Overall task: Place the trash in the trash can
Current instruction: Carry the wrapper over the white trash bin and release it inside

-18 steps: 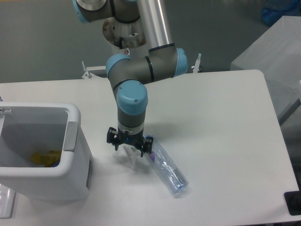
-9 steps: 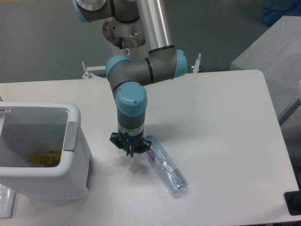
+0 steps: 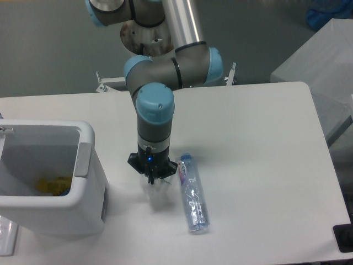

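The claw (image 3: 153,178) has clenched on the small crumpled clear plastic wrapper (image 3: 156,186), nudging the long clear labelled plastic bottle (image 3: 193,194) straighter on the bench (image 3: 259,143); the large white box-shaped bin (image 3: 49,176) waits alongside.

White table (image 3: 265,165) under and around the pincer. Grey box-like surface (image 3: 320,61) far right and beyond it, with a blue object (image 3: 331,14) behind. Dark object (image 3: 345,238) at table corner, far right and nearer the camera.
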### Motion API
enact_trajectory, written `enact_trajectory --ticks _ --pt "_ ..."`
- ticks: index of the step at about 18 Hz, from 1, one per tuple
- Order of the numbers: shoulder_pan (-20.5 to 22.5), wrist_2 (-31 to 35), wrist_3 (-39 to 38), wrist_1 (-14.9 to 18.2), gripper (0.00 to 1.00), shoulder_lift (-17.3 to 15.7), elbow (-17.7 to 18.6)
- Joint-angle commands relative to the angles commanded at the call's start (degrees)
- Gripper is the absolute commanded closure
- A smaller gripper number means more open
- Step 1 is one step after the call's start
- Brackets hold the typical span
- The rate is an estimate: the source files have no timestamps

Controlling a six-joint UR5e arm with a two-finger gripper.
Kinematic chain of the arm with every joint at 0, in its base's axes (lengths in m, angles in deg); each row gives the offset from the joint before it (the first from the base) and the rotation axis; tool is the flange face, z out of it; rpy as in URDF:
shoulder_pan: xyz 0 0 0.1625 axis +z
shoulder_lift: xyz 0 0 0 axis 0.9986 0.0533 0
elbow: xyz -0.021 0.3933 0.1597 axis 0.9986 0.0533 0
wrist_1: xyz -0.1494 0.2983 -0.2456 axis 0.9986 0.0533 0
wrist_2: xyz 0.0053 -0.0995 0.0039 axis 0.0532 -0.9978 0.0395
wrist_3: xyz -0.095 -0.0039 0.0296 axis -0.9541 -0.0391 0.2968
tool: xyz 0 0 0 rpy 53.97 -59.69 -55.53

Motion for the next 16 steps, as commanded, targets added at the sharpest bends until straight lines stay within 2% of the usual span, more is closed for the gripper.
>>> enact_trajectory --ticks 6,9,13,16 --pt "3.78 -9.33 -14.15 0.0 1.0 -1.15 -9.92" --pt "5.01 -11.79 -17.58 0.0 1.0 -1.59 -11.95" --pt "5.98 -15.57 -22.86 -0.09 1.0 -1.85 -17.48" --pt "5.72 -17.85 -25.4 -0.09 1.0 -2.73 -19.6"
